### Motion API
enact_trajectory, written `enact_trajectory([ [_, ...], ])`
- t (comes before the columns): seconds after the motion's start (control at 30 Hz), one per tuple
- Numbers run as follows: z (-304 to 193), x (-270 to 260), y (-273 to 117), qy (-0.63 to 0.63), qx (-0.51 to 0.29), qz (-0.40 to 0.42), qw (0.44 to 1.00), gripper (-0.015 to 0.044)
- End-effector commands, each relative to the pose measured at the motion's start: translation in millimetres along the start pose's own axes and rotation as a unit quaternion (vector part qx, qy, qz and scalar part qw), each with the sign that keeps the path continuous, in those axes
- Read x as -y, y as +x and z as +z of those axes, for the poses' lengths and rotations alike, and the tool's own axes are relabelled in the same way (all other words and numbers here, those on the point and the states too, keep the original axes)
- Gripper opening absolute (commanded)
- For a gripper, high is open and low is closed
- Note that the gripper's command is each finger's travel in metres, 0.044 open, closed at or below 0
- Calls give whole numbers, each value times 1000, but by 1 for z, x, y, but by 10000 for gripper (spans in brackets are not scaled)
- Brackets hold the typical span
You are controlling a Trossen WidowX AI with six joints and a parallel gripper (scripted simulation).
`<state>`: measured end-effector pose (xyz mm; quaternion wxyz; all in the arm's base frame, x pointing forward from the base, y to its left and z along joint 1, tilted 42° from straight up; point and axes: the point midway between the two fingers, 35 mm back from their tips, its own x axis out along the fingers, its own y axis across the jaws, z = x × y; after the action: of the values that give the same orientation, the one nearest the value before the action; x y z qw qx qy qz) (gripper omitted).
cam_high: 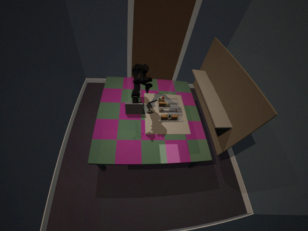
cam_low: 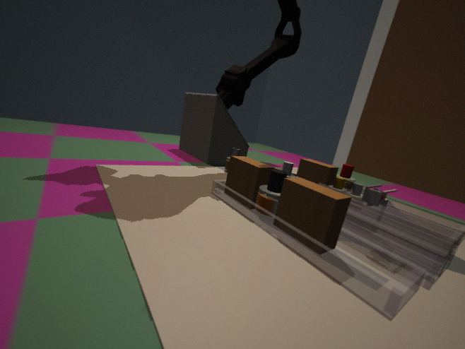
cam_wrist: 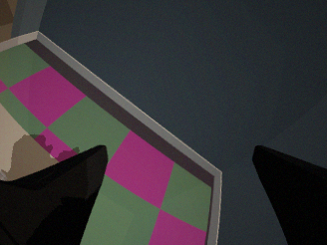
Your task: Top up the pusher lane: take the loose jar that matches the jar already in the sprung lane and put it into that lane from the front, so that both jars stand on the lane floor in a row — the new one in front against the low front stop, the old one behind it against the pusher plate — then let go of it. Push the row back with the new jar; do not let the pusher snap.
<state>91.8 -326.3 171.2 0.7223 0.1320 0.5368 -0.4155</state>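
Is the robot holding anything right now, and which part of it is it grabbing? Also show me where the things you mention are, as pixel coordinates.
Nothing is held. The tool (cam_wrist: 183, 154) is open, with no jar or anything else between its two black fingers.
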Motion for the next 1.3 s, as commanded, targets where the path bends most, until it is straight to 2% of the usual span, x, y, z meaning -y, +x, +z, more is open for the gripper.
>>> enact_trajectory([
  [0.0, -8, -70, 29, -78, -26, 100, 992, 440],
  [0.33, -79, -221, 54, -233, -113, 317, 913, 440],
  [0.67, -208, -315, 25, -341, -245, 486, 766, 440],
  [0.77, -227, -320, 19, -350, -266, 504, 744, 440],
  [1.0, -229, -319, 24, -350, -266, 503, 744, 440],
  [1.13, -254, -338, 36, -350, -266, 504, 743, 440],
  [1.27, -256, -339, 36, -350, -266, 504, 743, 440],
])
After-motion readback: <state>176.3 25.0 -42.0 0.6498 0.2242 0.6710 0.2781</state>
